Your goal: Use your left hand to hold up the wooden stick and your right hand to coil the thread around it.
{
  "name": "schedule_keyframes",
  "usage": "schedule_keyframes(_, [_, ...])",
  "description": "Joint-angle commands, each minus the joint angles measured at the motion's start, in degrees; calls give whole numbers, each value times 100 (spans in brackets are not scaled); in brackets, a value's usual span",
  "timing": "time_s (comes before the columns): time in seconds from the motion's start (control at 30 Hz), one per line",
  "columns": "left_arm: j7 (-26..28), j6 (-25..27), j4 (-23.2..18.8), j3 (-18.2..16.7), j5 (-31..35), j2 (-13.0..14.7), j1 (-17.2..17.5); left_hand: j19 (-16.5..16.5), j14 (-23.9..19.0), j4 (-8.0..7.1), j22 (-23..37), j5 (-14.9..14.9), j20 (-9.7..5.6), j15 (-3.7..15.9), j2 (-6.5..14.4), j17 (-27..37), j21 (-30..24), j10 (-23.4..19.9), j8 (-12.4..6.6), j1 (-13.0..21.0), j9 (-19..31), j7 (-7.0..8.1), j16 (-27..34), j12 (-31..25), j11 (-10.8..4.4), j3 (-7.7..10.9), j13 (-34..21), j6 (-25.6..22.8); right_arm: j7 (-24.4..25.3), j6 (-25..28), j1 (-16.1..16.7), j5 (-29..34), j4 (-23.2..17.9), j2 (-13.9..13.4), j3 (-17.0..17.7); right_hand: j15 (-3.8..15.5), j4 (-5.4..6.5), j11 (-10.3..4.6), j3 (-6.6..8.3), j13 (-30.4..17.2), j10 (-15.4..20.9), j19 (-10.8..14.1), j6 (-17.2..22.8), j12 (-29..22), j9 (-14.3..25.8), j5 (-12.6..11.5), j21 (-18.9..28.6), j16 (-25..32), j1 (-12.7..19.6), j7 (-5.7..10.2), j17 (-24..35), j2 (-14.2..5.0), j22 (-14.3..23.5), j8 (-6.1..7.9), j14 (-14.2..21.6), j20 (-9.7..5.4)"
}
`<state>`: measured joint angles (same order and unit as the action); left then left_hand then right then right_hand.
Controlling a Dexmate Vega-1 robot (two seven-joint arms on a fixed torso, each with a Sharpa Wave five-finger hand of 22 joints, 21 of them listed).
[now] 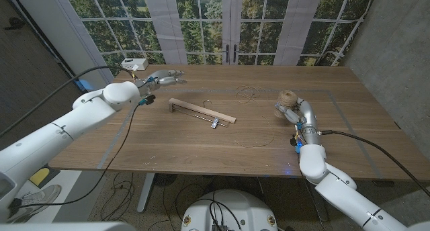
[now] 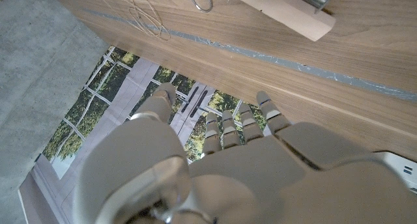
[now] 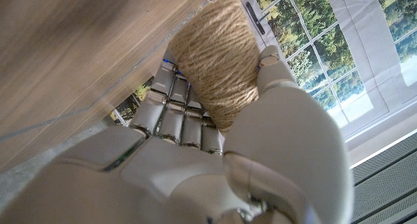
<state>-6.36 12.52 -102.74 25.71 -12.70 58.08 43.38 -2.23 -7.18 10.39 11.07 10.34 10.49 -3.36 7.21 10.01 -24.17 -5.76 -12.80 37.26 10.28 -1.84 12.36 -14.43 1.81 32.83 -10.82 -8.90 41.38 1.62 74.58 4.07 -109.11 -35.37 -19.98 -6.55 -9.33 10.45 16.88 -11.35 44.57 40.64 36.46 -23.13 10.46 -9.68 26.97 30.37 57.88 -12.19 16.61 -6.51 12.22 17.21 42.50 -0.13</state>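
A pale wooden stick (image 1: 201, 112) lies flat near the table's middle, with a metal hook and clip by it; one end shows in the left wrist view (image 2: 283, 11). My left hand (image 1: 161, 78) hovers open beyond the stick's left end, fingers spread, holding nothing (image 2: 215, 165). My right hand (image 1: 293, 110) at the right grips a spool of brown twine (image 1: 288, 98), and the right wrist view shows its fingers wrapped around the spool (image 3: 218, 58). Loose thread (image 1: 255, 140) loops across the table in front of the spool, with another coil (image 1: 247, 93) further back.
A small white box (image 1: 134, 64) with a cable sits at the table's far left corner. A window with trees lies behind the table. A grey tape line (image 1: 342, 113) runs along the right side.
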Motion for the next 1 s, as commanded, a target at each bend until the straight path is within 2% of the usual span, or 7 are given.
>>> schedule_keyframes(0.03, [-180, 736, -471, 333, 862, 292, -275, -147, -291, 23, 32, -16, -56, 193, -92, 25, -54, -239, -52, 316, 15, 89, 69, -45, -134, 2, -10, -287, -16, 129, 35, 216, -150, 24, -3, 1442, 704, -567, 880, -28, 904, 17, 1523, -24, 16, -29, 50, 30, 217, 1088, 480, -426, -1, -37, 1246, -75])
schedule_keyframes(0.37, [-574, 1218, -566, 689, 1517, 262, -623, -207, -409, 1, 33, -24, -77, 249, -206, 29, -66, -495, -57, 493, 14, 77, 57, -83, -230, -86, -12, -498, 34, 132, 107, 307, -220, 72, 6, 1438, 707, -559, 886, -29, 918, 1, 1562, 3, 19, -24, 85, 26, 208, 1090, 498, -414, -3, -69, 1263, -80])
schedule_keyframes(0.47, [-702, 1315, -560, 787, 1678, 237, -716, -208, -341, -10, 34, -25, -72, 193, -234, 31, -63, -464, -10, 537, 15, 79, 15, -51, -221, -118, -14, -440, 43, 164, 114, 336, -233, 86, 2, 1438, 703, -567, 893, -29, 912, -9, 1566, 14, 19, -24, 92, 17, 213, 1089, 500, -415, -4, -80, 1255, -79])
schedule_keyframes(0.87, [-1190, 1478, -479, 1148, 2303, 108, -1067, -218, -296, -39, 35, -24, -127, 198, -303, 36, -57, -470, 43, 616, 16, 156, -30, -7, -257, -213, -18, -442, 47, 165, 102, 356, -193, 152, -23, 1455, 698, -565, 902, -32, 940, -34, 1592, 36, 23, -21, 126, 8, 213, 1088, 511, -409, -7, -118, 1273, -82])
schedule_keyframes(1.0, [-1364, 1503, -426, 1265, 2506, 50, -1181, -227, -327, -53, 34, -16, -94, 202, -355, 38, -55, -537, 66, 640, 17, 122, -30, -10, -266, -274, -21, -443, 41, 169, 80, 353, -167, 171, -33, 1441, 697, -563, 902, -33, 948, -40, 1598, 46, 24, -19, 141, 2, 212, 1094, 516, -409, -9, -135, 1266, -82])
